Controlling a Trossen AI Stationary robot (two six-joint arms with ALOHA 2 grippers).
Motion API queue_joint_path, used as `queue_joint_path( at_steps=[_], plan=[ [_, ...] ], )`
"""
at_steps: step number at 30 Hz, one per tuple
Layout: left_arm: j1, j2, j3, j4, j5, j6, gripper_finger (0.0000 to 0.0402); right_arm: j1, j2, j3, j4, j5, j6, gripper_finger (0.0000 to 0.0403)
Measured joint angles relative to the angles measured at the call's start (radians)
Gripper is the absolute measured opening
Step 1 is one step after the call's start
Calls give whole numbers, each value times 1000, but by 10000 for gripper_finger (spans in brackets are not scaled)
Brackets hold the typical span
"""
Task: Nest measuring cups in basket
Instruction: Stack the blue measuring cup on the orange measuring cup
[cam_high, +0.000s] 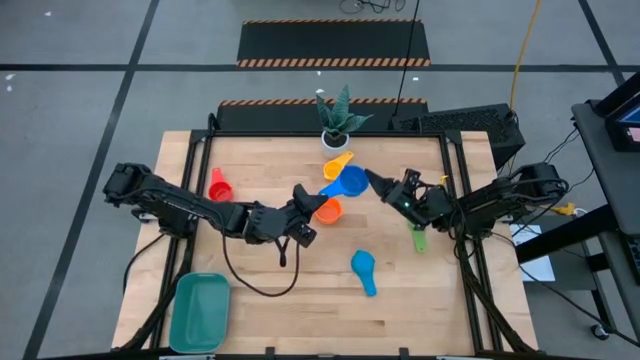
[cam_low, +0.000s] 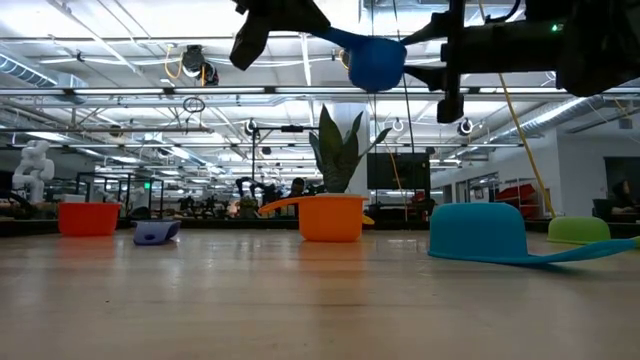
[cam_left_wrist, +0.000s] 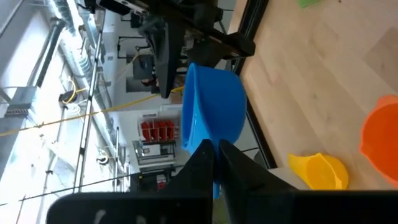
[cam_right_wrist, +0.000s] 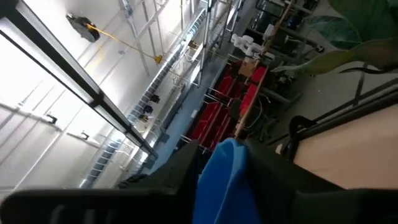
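Observation:
A blue measuring cup hangs in the air above the table between both grippers. My left gripper is shut on its handle. My right gripper comes from the table's right and is opening on the far side of the cup. An orange cup stands on the table just below. The yellow cup, red cup, green cup and light blue cup lie scattered. A small navy cup shows in the low view. The teal basket sits at the near left corner. My left gripper pinches the blue cup's flat handle between its two fingers, coming level from the table's left along the handle. The cup is lifted clear of the table. My right gripper is letting go of the cup's wall on the side away from the handle, level from the table's right. Its fingers stand by the rim, one at the mouth and one outside.
A white pot with a green plant stands at the table's far edge, close behind the yellow cup. A black cable loops over the wood between the left arm and the basket. Bare wood lies along the near edge, right of the basket.

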Motion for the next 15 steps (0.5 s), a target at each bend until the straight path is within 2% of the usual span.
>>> queue_joint_path(
  at_steps=[7, 12, 15],
  plan=[
    [21, -6, 0, -71, 25, -105, 6, 2, -10, -76, 3, -21, 0, 217],
    [45, -49, 0, -222, 158, -247, 6, 2, -41, -162, 56, -14, 1, 262],
    [50, -74, -2, -315, 196, -309, 6, 2, -48, -209, 80, -10, 13, 276]
  ],
)
